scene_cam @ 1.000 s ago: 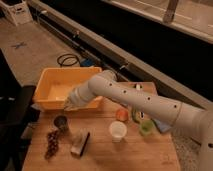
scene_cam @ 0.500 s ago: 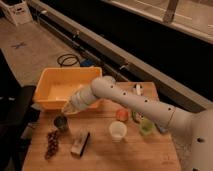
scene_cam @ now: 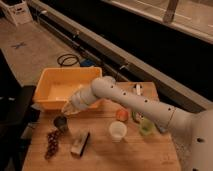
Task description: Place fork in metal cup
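Gripper (scene_cam: 66,109), its hold unreadable, hangs just above the metal cup (scene_cam: 61,123) near the wooden table's (scene_cam: 125,155) left edge; a skewed fork could tip it.

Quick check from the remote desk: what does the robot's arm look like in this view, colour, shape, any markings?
The arm is a thick, rounded tube of whitish-cream plastic, built of smooth segments with a bulbous joint. A row of small dark dots runs along its upper side. It narrows toward the pale gripper, which sits at the yellow plastic bin's front wall, above the small dark grey metal cup. No cables are visible.
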`<state>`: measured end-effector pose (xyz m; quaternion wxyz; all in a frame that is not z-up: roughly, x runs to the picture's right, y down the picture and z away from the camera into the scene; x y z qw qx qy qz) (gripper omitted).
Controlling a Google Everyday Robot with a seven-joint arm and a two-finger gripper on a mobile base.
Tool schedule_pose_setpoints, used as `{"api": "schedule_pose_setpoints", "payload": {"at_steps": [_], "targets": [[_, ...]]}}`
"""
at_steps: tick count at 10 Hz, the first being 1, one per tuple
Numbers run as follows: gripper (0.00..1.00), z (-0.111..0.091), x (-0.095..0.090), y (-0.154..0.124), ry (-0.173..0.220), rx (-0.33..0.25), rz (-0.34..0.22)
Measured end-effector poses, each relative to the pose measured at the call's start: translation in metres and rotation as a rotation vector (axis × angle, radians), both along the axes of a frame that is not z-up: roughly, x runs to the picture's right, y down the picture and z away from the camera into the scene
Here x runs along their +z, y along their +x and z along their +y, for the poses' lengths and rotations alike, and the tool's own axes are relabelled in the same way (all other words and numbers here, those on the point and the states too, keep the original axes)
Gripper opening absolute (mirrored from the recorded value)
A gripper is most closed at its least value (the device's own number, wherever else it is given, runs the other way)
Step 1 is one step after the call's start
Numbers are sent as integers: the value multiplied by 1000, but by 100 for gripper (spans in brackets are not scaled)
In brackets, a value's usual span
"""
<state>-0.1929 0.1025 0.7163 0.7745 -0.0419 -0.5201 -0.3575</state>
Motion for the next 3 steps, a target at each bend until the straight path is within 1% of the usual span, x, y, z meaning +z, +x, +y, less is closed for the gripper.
{"api": "schedule_pose_setpoints", "payload": {"at_steps": [3], "targets": [[39, 0, 0, -1, 0, -2, -2]]}}
